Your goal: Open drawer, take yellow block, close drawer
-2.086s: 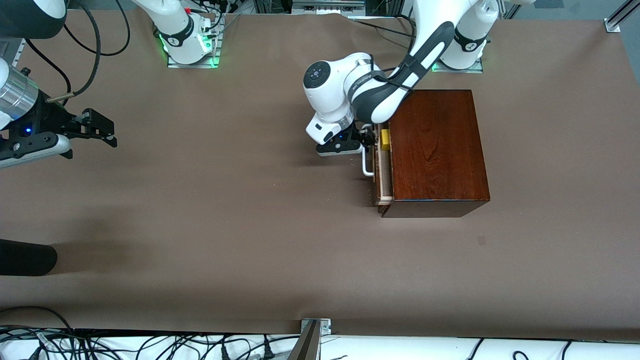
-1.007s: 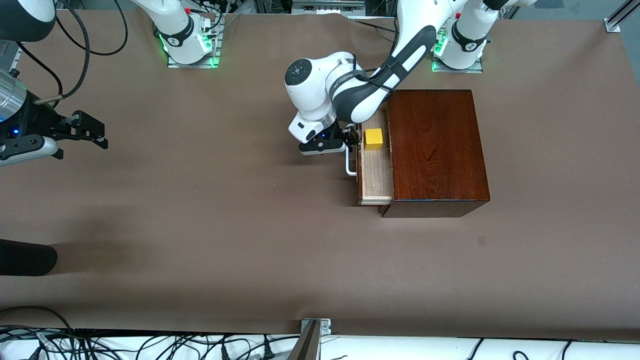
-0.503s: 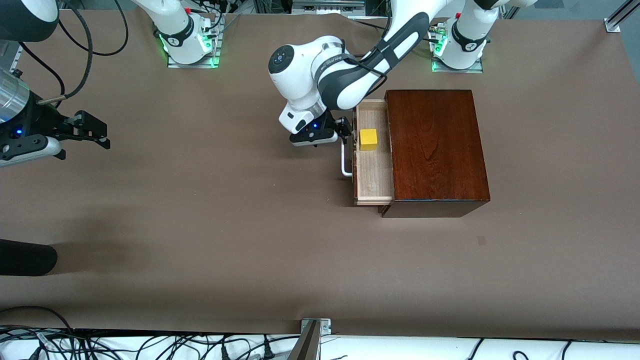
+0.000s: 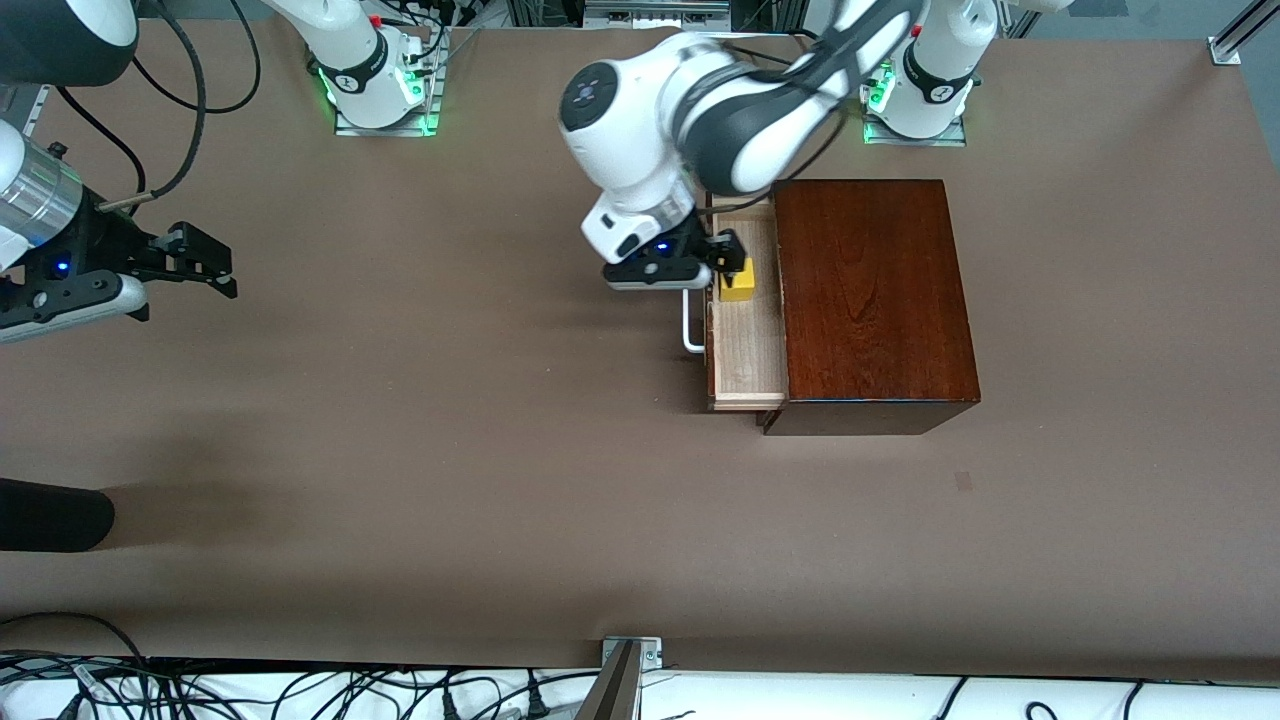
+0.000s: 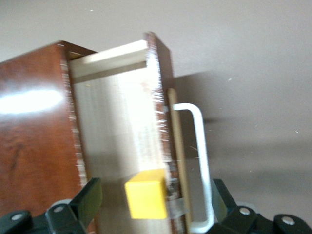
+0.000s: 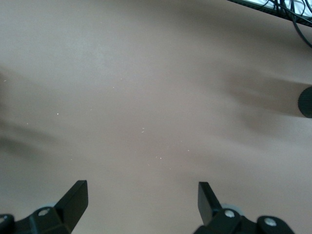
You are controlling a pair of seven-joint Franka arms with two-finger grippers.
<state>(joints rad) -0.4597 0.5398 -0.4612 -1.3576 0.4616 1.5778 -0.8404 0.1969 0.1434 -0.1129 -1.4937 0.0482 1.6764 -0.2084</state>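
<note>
The dark reddish-brown wooden box [image 4: 870, 300] stands toward the left arm's end of the table. Its drawer [image 4: 745, 345] is pulled out, showing a pale interior and a white bar handle [image 4: 688, 325]. The yellow block [image 4: 740, 288] rests in the drawer at the end farther from the front camera. My left gripper [image 4: 727, 262] hovers open just over the block. In the left wrist view the yellow block [image 5: 145, 200], the drawer front and the handle [image 5: 200, 165] all lie between the spread fingers [image 5: 89, 196] of the left gripper [image 5: 155, 197]. My right gripper [image 4: 195, 265] waits open over bare table at the right arm's end, nothing in the right gripper [image 6: 141, 195].
A black rounded object [image 4: 50, 515] pokes in at the right arm's end, nearer the front camera. Cables [image 4: 300, 690] and a metal bracket [image 4: 630, 655] line the table's near edge. Brown table surface [image 4: 450, 400] spreads between the two arms.
The drawer slid further out, then stopped. My left gripper left the handle, rose and moved over the drawer above the yellow block. The right gripper only drifted slightly.
</note>
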